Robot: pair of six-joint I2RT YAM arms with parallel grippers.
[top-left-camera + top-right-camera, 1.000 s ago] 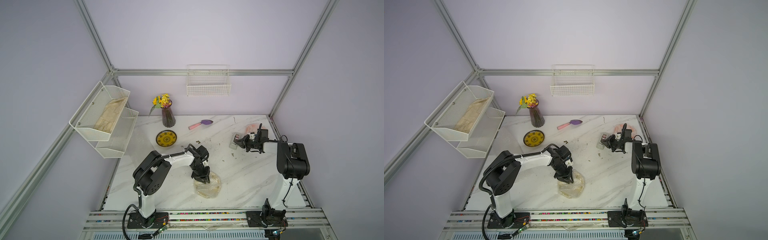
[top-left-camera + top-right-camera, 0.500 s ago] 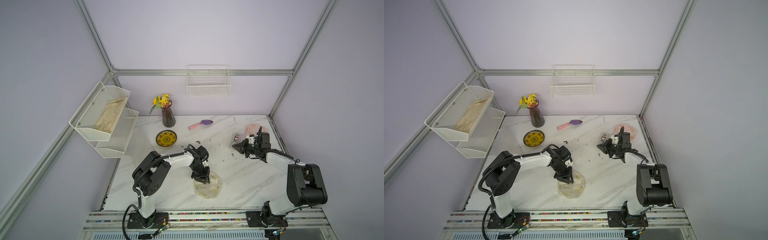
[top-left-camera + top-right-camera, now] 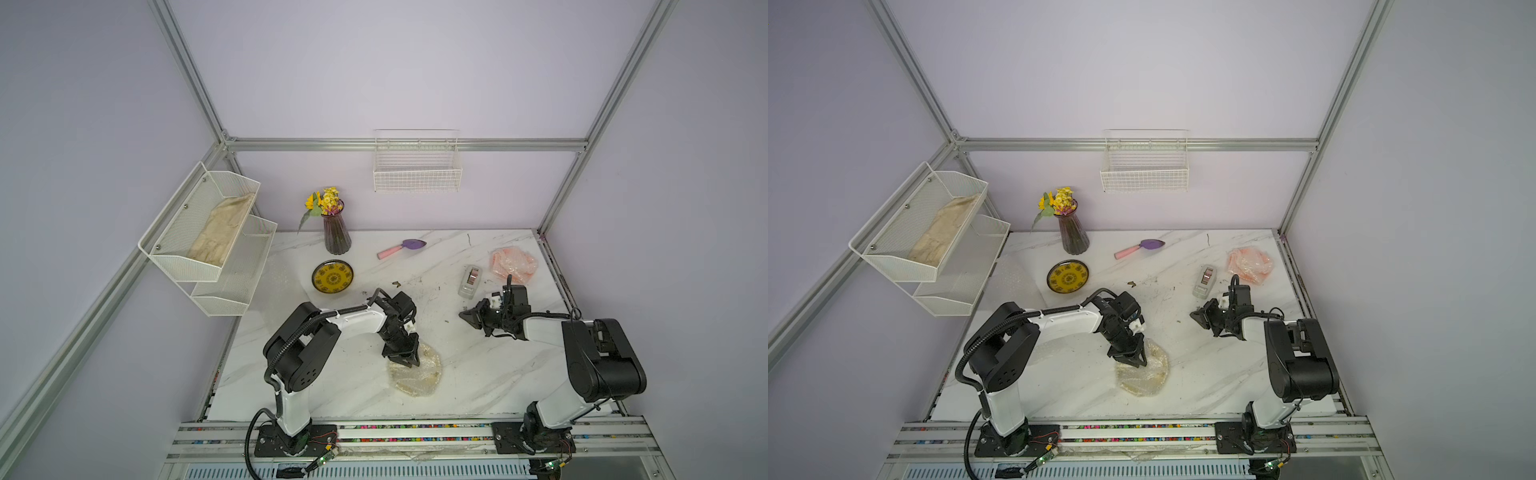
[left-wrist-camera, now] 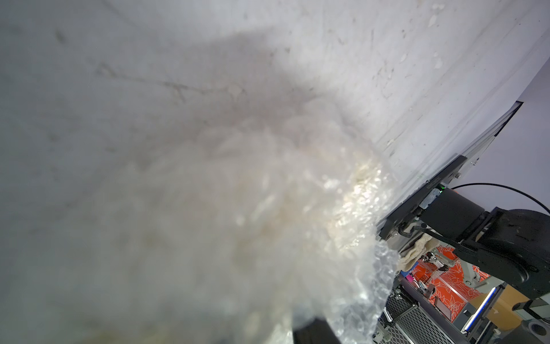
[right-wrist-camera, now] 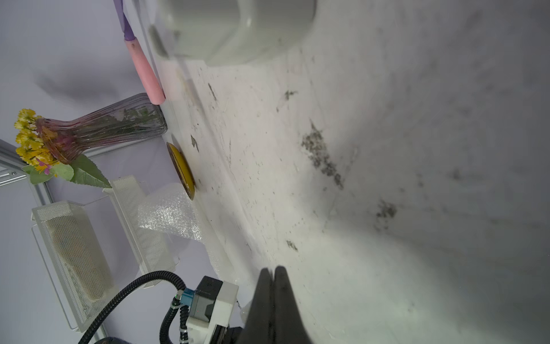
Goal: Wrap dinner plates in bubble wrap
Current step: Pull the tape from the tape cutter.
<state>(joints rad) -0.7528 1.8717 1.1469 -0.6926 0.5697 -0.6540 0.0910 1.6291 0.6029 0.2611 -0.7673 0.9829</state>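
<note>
Taking the marble table [image 3: 478, 374] in a top view as a clock face with 12 at the back wall, a white wire shelf [image 3: 183, 266] hangs off the 9 o'clock edge. A beige cloth [image 3: 222, 230] lies in its upper basket. At 10 o'clock a loose bubble wrap sheet [image 3: 282, 276] lies flat on the table, partly under the shelf. A vase [image 3: 336, 232] of yellow flowers stands at 11, and the yellow plate [image 3: 333, 276] sits bare just on its 6 o'clock side, touching the sheet's edge.

A purple scoop [image 3: 401, 248] with a pink handle lies at 12. Near the middle, toward 6, the left gripper [image 3: 405, 361] points down at a slant with its tips in the 12 o'clock edge of a wrapped bundle [image 3: 419, 380]. This is a round, pale shape under crinkled wrap, probably the cream plate. The jaws look narrow. The left wrist view is a blur of wrap, so I cannot tell whether they pinch a fold.

A grey tape dispenser [image 3: 470, 281] stands at 2. At 3 the right gripper [image 3: 464, 316] hangs above bare marble, its tips pointing toward 9. Its fingers [image 5: 262, 297] are pressed together on nothing. At the 2 o'clock corner lies an orange bundle [image 3: 513, 262], orange showing through bubble wrap.
</note>
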